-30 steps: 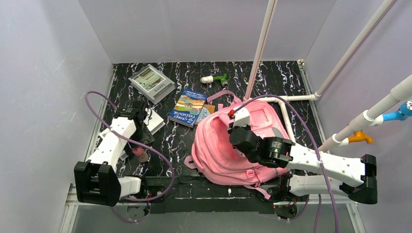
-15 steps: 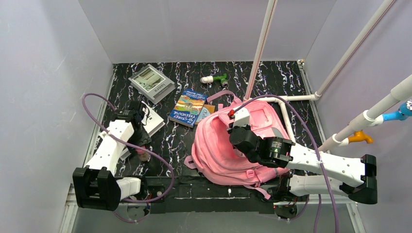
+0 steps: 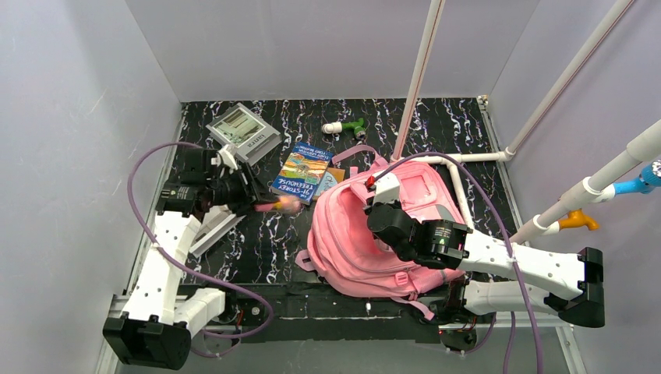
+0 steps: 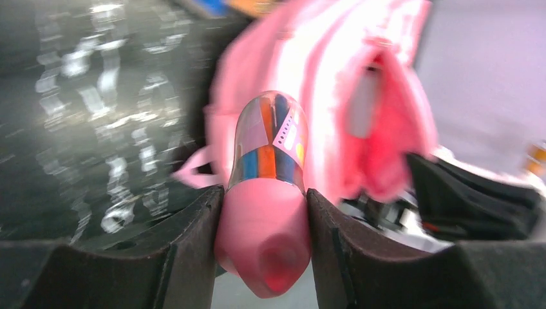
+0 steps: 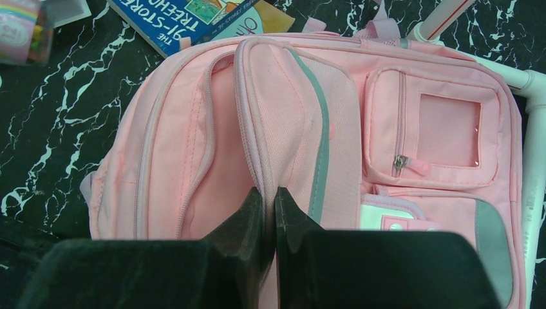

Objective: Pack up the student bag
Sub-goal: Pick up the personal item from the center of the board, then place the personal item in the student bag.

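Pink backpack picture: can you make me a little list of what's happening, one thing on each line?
student bag: pink, lying on the black table, one zipper edge lifted
right tool: shut, pinching the bag's zipper edge
left tool: gripping a pink case with a clear cap, colored sticks inside
lying out: treehouse book, grey book

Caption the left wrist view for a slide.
Left gripper grips a pink clear-capped case, pink student bag blurred behind.

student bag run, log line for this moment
left pincer: grips pink marker tube | right pincer: pinches student bag flap | tube: not yet in bag
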Robot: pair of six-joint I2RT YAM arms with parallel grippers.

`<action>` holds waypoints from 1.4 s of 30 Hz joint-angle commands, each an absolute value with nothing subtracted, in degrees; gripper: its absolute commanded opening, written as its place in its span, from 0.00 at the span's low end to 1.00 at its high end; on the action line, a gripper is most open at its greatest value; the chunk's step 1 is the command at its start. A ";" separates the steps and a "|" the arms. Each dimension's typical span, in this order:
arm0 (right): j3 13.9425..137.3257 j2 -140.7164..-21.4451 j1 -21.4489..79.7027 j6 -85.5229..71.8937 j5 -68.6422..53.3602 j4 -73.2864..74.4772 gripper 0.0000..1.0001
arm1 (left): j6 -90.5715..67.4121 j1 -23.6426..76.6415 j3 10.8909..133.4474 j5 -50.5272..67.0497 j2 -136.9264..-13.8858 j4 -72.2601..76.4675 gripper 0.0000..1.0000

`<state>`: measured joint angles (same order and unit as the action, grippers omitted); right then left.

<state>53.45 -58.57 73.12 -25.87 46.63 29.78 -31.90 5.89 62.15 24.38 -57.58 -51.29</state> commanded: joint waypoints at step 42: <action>56.61 -56.91 72.86 -25.32 46.74 21.59 0.01 | -34.58 38.03 79.37 41.96 -97.88 -34.42 0.52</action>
